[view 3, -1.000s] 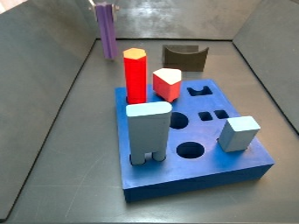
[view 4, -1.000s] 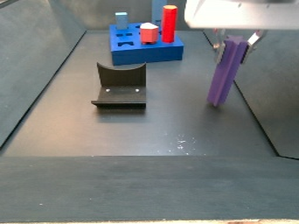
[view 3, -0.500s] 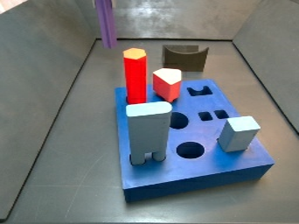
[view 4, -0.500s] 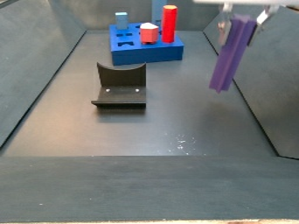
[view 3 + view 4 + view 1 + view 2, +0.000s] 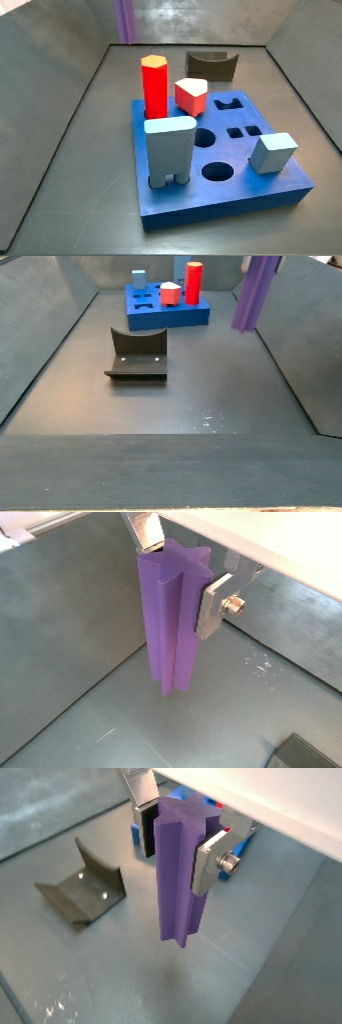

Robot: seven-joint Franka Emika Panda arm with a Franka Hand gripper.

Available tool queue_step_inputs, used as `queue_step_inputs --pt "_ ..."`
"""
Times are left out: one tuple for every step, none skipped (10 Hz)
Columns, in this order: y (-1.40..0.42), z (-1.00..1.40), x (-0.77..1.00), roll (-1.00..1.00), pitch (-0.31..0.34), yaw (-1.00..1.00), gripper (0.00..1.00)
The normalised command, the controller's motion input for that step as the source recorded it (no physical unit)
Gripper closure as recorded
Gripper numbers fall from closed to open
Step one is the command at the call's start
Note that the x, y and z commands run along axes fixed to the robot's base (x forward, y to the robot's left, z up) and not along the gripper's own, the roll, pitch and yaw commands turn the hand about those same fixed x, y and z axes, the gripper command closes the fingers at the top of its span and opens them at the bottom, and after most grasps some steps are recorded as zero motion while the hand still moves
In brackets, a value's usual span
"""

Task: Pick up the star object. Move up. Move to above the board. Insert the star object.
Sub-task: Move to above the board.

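The board (image 5: 167, 304) sat at the far end of the floor, well apart from the load. The star object (image 5: 255, 294) hung upright, clear of the floor, long axis vertical. The gripper (image 5: 178, 830) had its silver fingers (image 5: 210, 863) clamped on the star's upper part, and the carry ran mainly upward.

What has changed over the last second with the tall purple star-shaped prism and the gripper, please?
The gripper has lifted the tall purple star-shaped prism straight up: a second ago its lower end was near the floor, and now it hangs well clear, its top out of both side views. The silver fingers stay clamped on it. The thick blue board with its pieces, the red hexagonal post and the dark fixture have not moved.
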Motion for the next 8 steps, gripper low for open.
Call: queue_step_inputs --pt "-0.2 1.0 0.13 -0.14 0.072 -0.05 1.0" --pt "-0.18 1.0 0.12 -0.13 0.073 -0.04 1.0" --pt "-0.14 1.0 0.1 -0.1 0.075 -0.02 1.0" --pt "-0.12 1.0 0.08 -0.08 0.072 -0.01 1.0" --pt "-0.09 0.89 0.06 -0.07 0.073 0.0 1.0" --pt "-0.06 0.8 0.05 -0.07 0.074 0.0 1.0" --pt "-0.03 0.62 0.02 -0.06 0.078 0.01 1.0" --pt "-0.03 0.49 0.02 -0.06 0.076 0.01 1.0"
